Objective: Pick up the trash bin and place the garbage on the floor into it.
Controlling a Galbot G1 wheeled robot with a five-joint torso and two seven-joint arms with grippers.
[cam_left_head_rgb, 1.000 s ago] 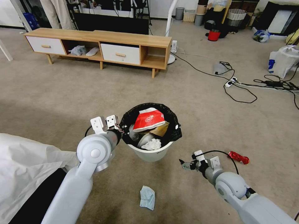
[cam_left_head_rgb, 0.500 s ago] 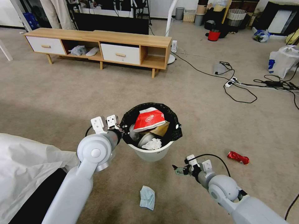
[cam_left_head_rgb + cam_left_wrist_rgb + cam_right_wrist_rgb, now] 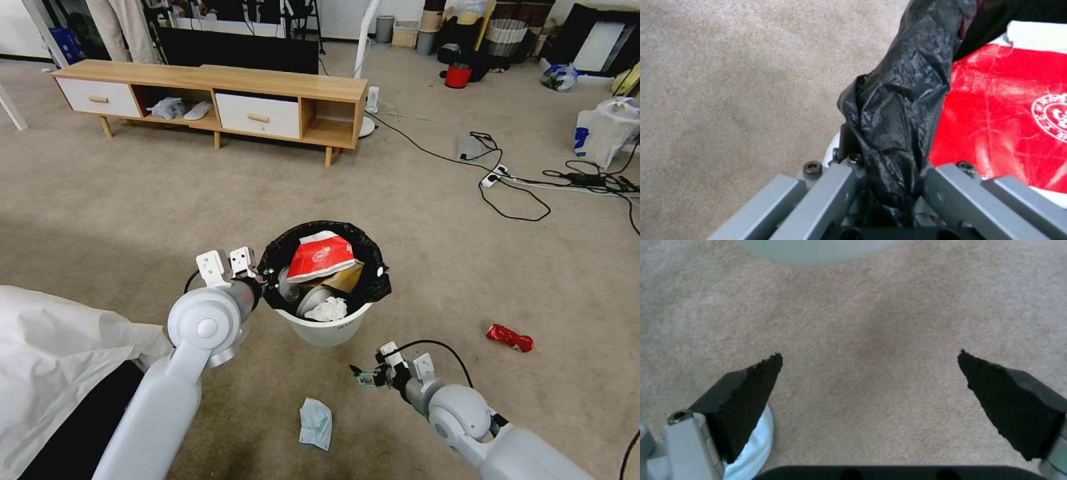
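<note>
The trash bin (image 3: 325, 328), white with a black bag over its rim (image 3: 902, 100), is just ahead of me. My left gripper (image 3: 262, 274) is shut on its near-left rim, the fingers (image 3: 826, 196) clamping the bag fold. Inside lie a red-white packet (image 3: 320, 255), a brown paper bag (image 3: 348, 278) and a white tissue (image 3: 328, 310). On the carpet, a light blue mask (image 3: 315, 423) lies in front of the bin and a red wrapper (image 3: 510, 337) to the right. My right gripper (image 3: 363, 379) hangs open over bare carpet between bin and mask, its pads (image 3: 746, 396) wide apart, the mask's edge (image 3: 760, 440) beside one.
A low wooden TV cabinet (image 3: 220, 100) stands at the back. Black cables and a power strip (image 3: 495, 176) trail across the floor at right, near a white plastic bag (image 3: 603, 133). A red bucket (image 3: 458, 75) sits far back. White sheeting (image 3: 53, 347) covers the near left.
My right gripper has swung left and nearer to me, away from the red wrapper and closer to the mask. The left arm and the bin have held still.
</note>
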